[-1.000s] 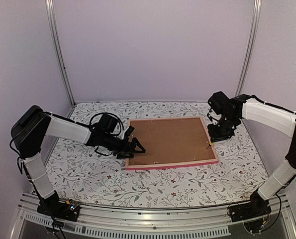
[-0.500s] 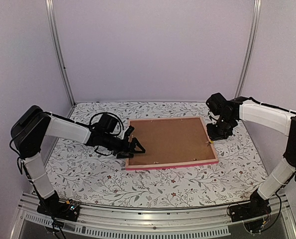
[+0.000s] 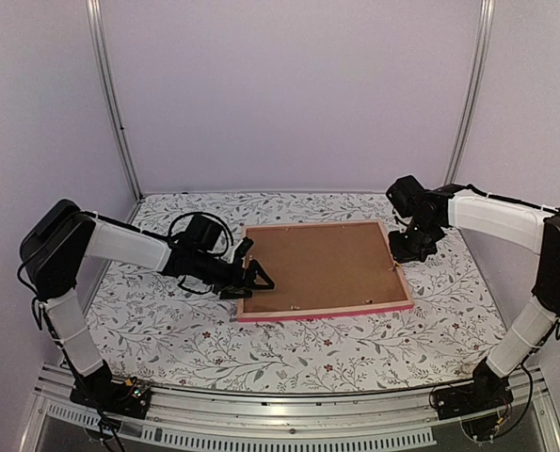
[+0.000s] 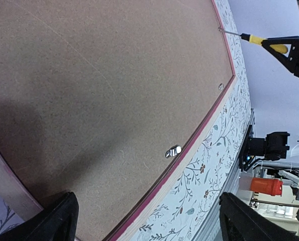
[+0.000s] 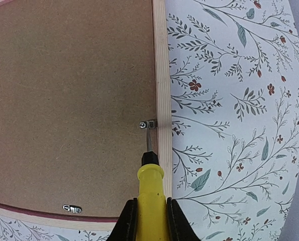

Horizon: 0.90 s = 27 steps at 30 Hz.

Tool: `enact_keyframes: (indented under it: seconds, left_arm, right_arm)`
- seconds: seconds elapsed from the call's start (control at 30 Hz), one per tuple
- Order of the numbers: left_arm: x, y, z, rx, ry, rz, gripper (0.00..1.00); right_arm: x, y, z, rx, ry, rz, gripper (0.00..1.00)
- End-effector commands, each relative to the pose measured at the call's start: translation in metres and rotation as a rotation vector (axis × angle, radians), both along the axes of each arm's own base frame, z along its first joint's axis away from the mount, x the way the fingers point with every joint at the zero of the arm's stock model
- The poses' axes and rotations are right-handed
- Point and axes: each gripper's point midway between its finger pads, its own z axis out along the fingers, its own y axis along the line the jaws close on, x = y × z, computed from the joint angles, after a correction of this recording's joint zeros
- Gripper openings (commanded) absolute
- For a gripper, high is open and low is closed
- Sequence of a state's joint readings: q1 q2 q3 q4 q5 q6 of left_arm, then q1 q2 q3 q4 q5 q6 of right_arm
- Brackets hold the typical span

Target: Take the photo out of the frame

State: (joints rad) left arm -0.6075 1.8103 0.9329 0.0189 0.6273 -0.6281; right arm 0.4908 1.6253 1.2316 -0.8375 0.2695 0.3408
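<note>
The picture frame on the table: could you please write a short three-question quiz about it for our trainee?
1. True or false: the frame lies with its brown backing board facing upward.
2. The yellow-handled screwdriver held in the right pincer has its tip at: A) a metal clip on the frame's edge; B) the floral table cover; C) a corner of the frame.
3. Fill in: the left pincer, at the frame's left edge, stands ____.

Key: 1 true; 2 A; 3 open.
</note>
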Motion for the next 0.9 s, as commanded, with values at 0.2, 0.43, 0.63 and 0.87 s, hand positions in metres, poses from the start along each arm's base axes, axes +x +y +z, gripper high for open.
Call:
enact_keyframes:
  seconds: [0.2, 0.43, 0.63, 0.87]
  left_arm:
    - [0.000, 0.007, 0.003, 0.011, -0.016, 0.009, 0.99]
    - [-0.005, 0.011, -0.001, 0.034, 0.011, 0.010, 0.99]
    - [-0.005, 0.011, -0.001, 0.037, 0.012, 0.011, 0.99]
    - [-0.004, 0.011, -0.001, 0.039, 0.010, 0.013, 0.99]
  right_arm:
    - [0.017, -0.001, 0.000, -0.030, -0.032, -0.012, 0.00]
    - [0.021, -0.002, 0.001, -0.046, -0.041, -0.012, 0.00]
    - [0.024, 0.000, 0.007, -0.042, -0.051, -0.007, 0.00]
    - [0.025, 0.002, 0.016, -0.025, -0.059, -0.003, 0.00]
